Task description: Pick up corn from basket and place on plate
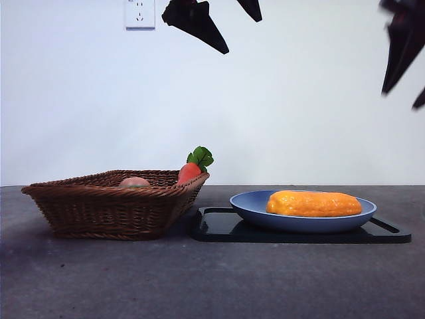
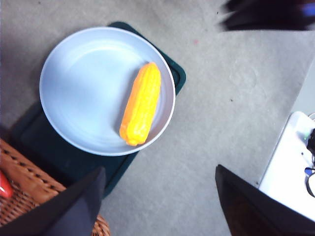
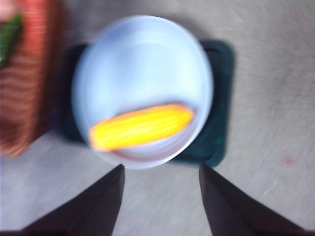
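Note:
The orange-yellow corn point(image 1: 313, 203) lies on its side in the blue plate point(image 1: 252, 207), near the rim that faces me. From above, the corn point(image 2: 141, 103) sits off-centre in the plate point(image 2: 78, 88). The brown wicker basket point(image 1: 99, 209) stands to the left of the plate. My left gripper point(image 1: 239, 33) hangs open and empty high above the gap between basket and plate. My right gripper point(image 1: 403, 98) is high at the right, blurred. Its own view shows it open and empty point(image 3: 160, 169) above the corn point(image 3: 142, 127).
A red-orange carrot point(image 1: 189, 172) with green leaves and a small pinkish round item point(image 1: 134, 181) lie in the basket. The plate rests on a flat black tray point(image 1: 219, 229). A white wall socket point(image 1: 139, 13) is on the back wall.

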### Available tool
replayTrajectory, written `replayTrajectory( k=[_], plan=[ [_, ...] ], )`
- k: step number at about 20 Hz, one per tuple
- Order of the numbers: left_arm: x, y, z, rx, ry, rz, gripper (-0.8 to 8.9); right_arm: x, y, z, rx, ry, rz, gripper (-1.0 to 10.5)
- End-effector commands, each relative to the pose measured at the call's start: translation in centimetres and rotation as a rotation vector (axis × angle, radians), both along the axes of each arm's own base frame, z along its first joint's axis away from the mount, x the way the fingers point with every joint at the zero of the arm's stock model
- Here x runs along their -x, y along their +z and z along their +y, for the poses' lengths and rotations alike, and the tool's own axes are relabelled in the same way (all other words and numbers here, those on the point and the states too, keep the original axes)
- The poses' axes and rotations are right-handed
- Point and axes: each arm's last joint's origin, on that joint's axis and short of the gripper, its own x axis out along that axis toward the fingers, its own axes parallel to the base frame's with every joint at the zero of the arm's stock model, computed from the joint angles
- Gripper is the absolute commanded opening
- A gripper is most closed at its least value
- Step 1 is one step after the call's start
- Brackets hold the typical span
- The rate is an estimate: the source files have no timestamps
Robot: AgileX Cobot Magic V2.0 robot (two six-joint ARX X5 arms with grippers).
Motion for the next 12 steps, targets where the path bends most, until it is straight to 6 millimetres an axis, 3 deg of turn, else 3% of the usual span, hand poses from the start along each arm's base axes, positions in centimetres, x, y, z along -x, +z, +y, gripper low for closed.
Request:
replayTrajectory(
  k=[1,5,9,12],
  plan=[
    [0.1,0.5,-0.2,0.012,-0.007,-0.015,3.24,2.5,2.3,0.8,-0.014,0.084,-0.069,2.5],
    [0.2,0.4,0.0,0.000,-0.005,0.001,2.43,8.1,5.1,2.0,-0.007,0.185,-0.156,2.2],
    [0.3,0.3,0.1,-0.013,-0.005,0.018,0.16,12.8,6.6,2.3,0.010,0.265,-0.245,0.4],
    [0.4,0.3,0.1,-0.018,-0.004,0.024,0.07,15.3,7.3,2.1,0.020,0.289,-0.311,0.0]
  ],
)
